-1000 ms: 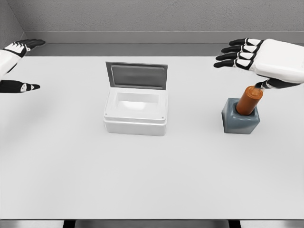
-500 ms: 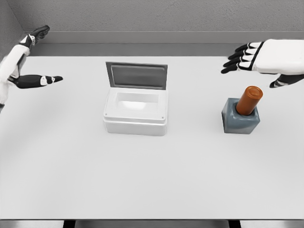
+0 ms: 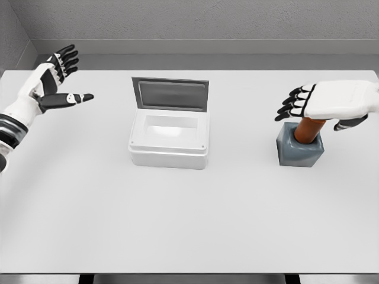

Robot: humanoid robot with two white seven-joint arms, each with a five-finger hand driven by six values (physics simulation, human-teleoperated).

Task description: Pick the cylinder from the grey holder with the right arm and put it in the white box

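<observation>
- On the tabletop (image 3: 189, 219), the orange cylinder (image 3: 307, 129) stands tilted in the grey holder (image 3: 299, 149), right of the white box (image 3: 170, 142) with its raised lid.
- Directly over the cylinder's top, the right hand (image 3: 323, 102) hovers, fingers spread, gripping nothing.
- At far left, the left hand (image 3: 52, 83) is raised and open.

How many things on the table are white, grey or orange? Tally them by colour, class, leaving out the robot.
White: 1, the white box
Grey: 1, the grey holder
Orange: 1, the cylinder
Total: 3
</observation>
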